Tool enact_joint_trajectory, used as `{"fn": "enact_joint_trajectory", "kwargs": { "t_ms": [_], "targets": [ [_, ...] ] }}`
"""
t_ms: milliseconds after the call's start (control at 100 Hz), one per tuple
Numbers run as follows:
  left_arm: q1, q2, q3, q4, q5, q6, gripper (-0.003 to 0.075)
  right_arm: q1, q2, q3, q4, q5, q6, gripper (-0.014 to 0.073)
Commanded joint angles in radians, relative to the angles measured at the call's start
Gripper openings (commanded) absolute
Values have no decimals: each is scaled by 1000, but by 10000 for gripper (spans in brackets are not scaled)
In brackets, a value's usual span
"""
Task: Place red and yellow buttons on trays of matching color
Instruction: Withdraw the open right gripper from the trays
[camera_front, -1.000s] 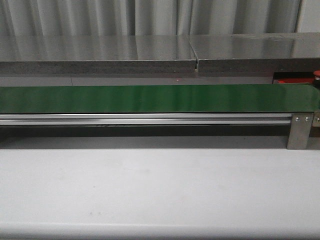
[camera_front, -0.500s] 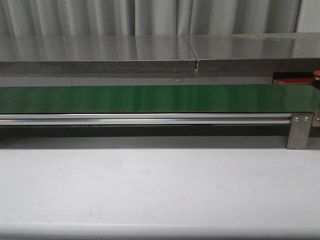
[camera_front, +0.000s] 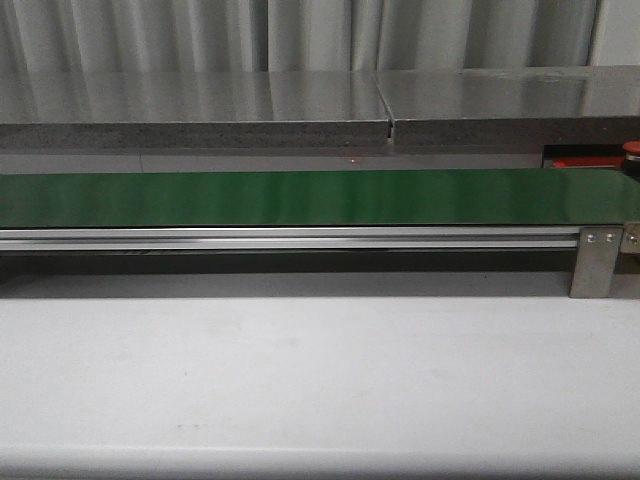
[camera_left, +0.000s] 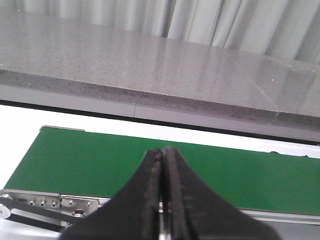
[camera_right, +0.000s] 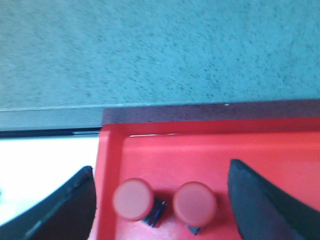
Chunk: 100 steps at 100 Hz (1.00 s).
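Behind the green belt (camera_front: 300, 197), red tray (camera_right: 210, 150) — two red buttons (camera_right: 132, 199), granite ledge (camera_front: 200, 110) beyond.

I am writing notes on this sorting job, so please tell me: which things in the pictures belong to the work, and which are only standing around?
Part of the job:
- two red buttons, lying in the tray
- red tray
- right gripper, open over the buttons
- left gripper, shut, holding nothing

Only around:
- green belt, bare
- grey stone shelf
- white table
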Motion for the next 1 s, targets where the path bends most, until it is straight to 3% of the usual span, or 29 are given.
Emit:
{"fn": "enact_joint_trajectory", "kwargs": {
  "t_ms": [0, 320, 750, 990],
  "targets": [
    [-8, 3, -27, -22, -27, 1, -19, 9, -115, -30, 23, 13, 1, 553],
    [-8, 3, -27, -22, -27, 1, -19, 122, -356, 166, 22, 2, -15, 528],
    [-8, 3, -27, -22, -27, 1, -19, 297, -958, 875, 22, -297, -47, 528],
    [-8, 3, -27, -22, -27, 1, -19, 335, -1362, 1209, 25, -320, -47, 503]
  ]
}}
